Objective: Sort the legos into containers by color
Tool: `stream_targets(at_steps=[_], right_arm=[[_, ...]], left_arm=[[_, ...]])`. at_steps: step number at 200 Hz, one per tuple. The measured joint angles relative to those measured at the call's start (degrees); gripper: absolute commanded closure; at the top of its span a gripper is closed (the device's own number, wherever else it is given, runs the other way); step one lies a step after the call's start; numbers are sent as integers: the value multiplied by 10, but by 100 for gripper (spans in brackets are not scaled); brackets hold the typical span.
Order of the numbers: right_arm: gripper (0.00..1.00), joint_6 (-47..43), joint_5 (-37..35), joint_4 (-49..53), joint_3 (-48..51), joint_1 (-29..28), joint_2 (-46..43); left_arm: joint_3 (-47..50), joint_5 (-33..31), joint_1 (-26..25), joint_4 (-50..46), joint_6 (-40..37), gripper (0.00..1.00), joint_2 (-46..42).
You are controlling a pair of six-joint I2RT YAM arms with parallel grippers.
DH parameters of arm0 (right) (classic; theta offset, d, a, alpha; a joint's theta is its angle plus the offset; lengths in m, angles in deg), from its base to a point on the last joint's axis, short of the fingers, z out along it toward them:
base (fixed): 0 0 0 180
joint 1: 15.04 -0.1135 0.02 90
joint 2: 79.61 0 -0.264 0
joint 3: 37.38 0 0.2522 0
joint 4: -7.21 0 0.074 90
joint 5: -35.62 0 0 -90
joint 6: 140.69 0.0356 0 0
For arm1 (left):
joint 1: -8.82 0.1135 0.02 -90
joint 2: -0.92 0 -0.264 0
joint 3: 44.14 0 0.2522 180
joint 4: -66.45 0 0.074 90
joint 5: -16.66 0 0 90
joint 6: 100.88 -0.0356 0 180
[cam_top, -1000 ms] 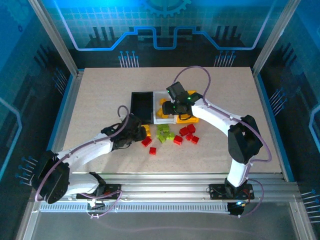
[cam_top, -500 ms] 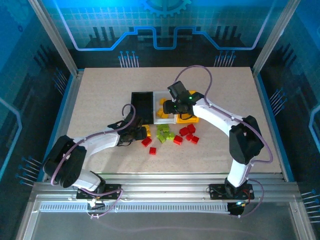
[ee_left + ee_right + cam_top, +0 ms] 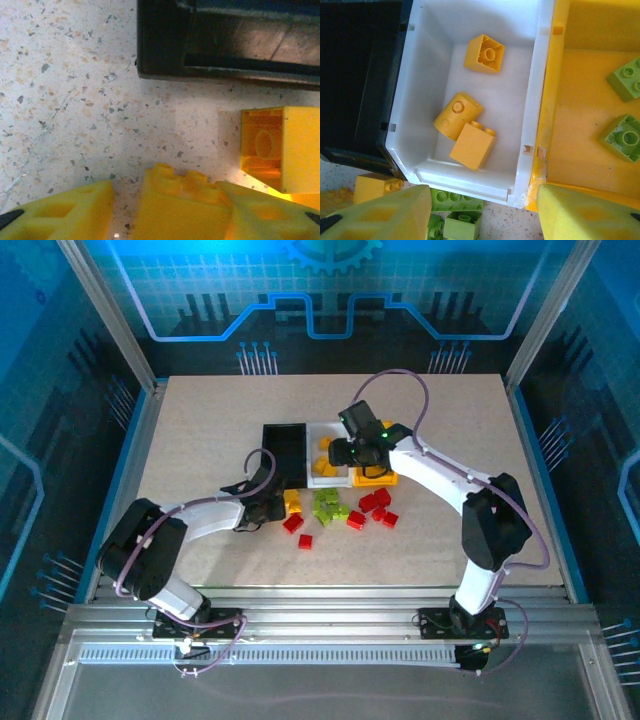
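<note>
The overhead view gives the layout: three containers side by side at mid-table point(image 3: 200, 430), with the black bin point(image 3: 283, 450) on the left, the white bin point(image 3: 534, 100) in the middle and the yellow bin point(image 3: 580, 150) on the right. Loose red bricks point(image 3: 376, 506) and loose green bricks point(image 3: 330, 504) lie just in front of them. The right wrist camera looks inside, showing three yellow bricks point(image 3: 472, 145) in the white bin and two green pieces point(image 3: 624, 135) in the yellow bin. The right gripper point(image 3: 481, 207) hangs over the white bin's near wall, jaws wide with nothing between them. The left gripper point(image 3: 268, 508) sits low in front of the black bin. Its wrist camera shows the fingers about half open around a yellow brick point(image 3: 180, 210) (a sliver of table shows beside one finger, so I cannot tell if it is clamped). Another yellow brick point(image 3: 282, 150) lies near it on the table.
</note>
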Motion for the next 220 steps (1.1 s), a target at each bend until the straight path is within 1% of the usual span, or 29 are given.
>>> stream_targets(at_steps=[17, 34, 44, 58, 74, 93, 112, 126, 139, 182, 202, 220], right_arm=[[41, 0, 0, 0, 1, 0, -3], [41, 0, 0, -1, 1, 0, -6], [42, 0, 0, -1, 1, 0, -7], [42, 0, 0, -1, 4, 1, -9], [42, 0, 0, -2, 12, 3, -17], [42, 2, 0, -6, 32, 8, -34], [42, 7, 0, -13, 61, 14, -58], [42, 12, 0, -17, 88, 19, -80], [42, 17, 0, -19, 112, 24, -100], [41, 20, 0, -14, 186, 28, -170], [41, 22, 0, -11, 216, 28, -205], [41, 22, 0, -5, 235, 30, -229]], left_arm=[[0, -2, 0, 0, -4, 57, 0], [0, -4, 0, -1, -2, 66, -1], [0, -6, 0, -2, -5, 69, -3], [0, -6, 0, -12, -1, 69, -19], [1, -14, -11, -28, 0, 69, -65], [-14, -24, -46, -60, 5, 68, -133], [-79, -26, -82, -87, 5, 68, -141], [-148, -25, -98, -92, 2, 68, -111], [-217, -22, -104, -90, -3, 68, -66], [-416, -13, -104, -85, -16, 69, 125], [-490, -12, -102, -97, -18, 70, 208], [-539, -10, -97, -116, -18, 69, 267]])
